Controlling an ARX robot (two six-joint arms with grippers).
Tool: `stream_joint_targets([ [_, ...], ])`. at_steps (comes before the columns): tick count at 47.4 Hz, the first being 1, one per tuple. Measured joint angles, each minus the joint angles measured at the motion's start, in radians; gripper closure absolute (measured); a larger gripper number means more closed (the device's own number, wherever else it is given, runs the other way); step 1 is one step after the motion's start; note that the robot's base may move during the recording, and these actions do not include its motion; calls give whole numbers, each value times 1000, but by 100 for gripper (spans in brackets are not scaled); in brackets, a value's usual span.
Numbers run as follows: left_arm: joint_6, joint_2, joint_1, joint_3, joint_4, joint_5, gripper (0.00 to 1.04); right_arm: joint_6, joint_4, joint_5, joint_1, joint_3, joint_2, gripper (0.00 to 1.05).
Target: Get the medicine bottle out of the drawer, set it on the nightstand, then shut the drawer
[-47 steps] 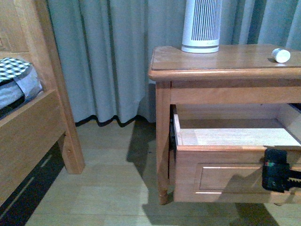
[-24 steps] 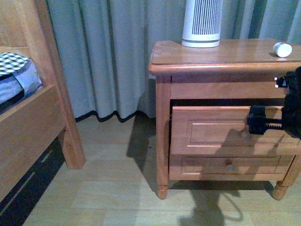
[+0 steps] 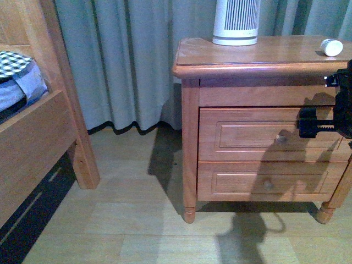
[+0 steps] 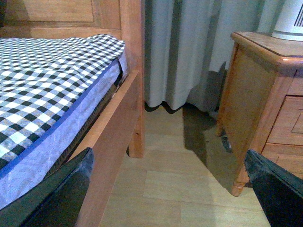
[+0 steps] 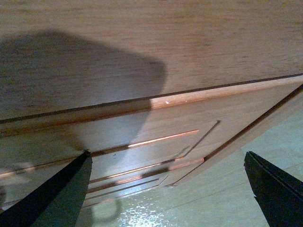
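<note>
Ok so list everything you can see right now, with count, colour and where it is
nightstand: one, reddish-brown, right of scene
drawer: one, reddish-brown, upper, closed
lower drawer: one, reddish-brown, closed
medicine bottle: one, white, nightstand top, right end
slatted appliance: one, white, nightstand top, at back
bed frame: one, wooden, left
checked bedding: one, dark-and-white, on bed
curtain: grey, behind
floor: pale wood
right gripper: black, before upper drawer, open
left gripper: black, open, empty

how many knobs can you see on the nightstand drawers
2: one on the upper drawer, its knob just beside the right claw; one knob on the lower drawer. Each sits mid-front, in shadow.
</note>
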Motion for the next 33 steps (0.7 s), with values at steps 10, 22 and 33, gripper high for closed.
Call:
stream_joint_targets([
  [10, 0, 0, 0, 0, 0, 0, 7, 15, 70, -31, -4, -104, -72, 7],
  [22, 0, 0, 0, 0, 0, 0, 7, 72, 92, -57, 6, -552, -586, 7],
  [33, 0, 0, 0, 0, 0, 0, 7, 114, -88, -48, 6, -927, -1184, 7],
])
